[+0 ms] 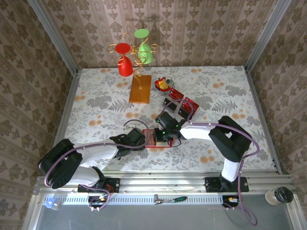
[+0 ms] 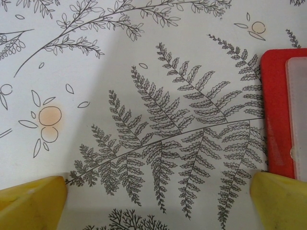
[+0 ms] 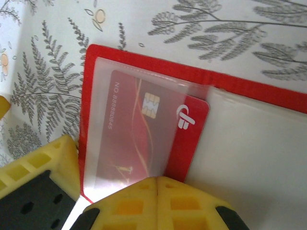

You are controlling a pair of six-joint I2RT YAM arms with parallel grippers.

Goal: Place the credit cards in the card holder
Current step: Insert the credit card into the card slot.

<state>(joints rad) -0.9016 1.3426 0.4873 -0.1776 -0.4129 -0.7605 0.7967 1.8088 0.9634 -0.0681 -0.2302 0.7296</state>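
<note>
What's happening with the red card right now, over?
Left pincer open beside wallet. Right pincer shut, against card. Card mostly in clear sleeve, corner out. Nothing blocking.

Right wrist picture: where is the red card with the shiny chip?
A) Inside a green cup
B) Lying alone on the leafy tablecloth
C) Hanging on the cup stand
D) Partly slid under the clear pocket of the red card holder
D: the credit card lies mostly under the clear pocket of the card holder, with only its logo corner sticking out.
</note>
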